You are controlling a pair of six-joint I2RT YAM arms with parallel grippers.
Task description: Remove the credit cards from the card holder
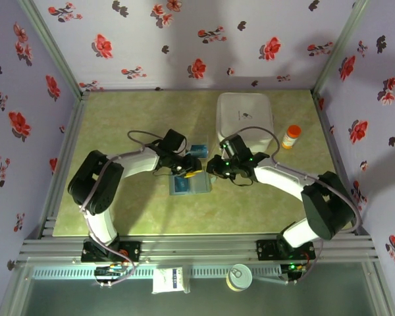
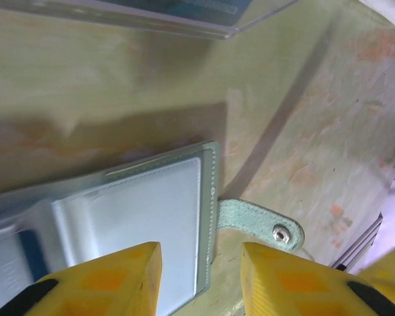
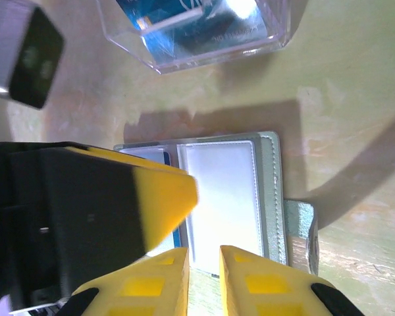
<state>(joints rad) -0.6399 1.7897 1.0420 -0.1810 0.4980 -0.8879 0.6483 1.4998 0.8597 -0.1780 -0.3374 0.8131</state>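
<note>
Yellow-tipped left gripper (image 2: 201, 283) has its jaws apart, straddling the stitched edge of the card holder (image 2: 151, 210), not visibly pinching it. Right gripper (image 3: 204, 286) sits over the same holder with its fingers almost together, just a thin slit, and I can't tell if it's got anything. The holder lies open and flat on the green table (image 1: 263, 197) between the two arms, snap strap (image 2: 263, 224) sticking out the side. A blue card (image 3: 155, 156) peeks from a slot. Just beyond, the clear box (image 3: 270, 43) has blue cards (image 3: 210, 33) inside, and the white box (image 1: 245, 115) is farther back.
</note>
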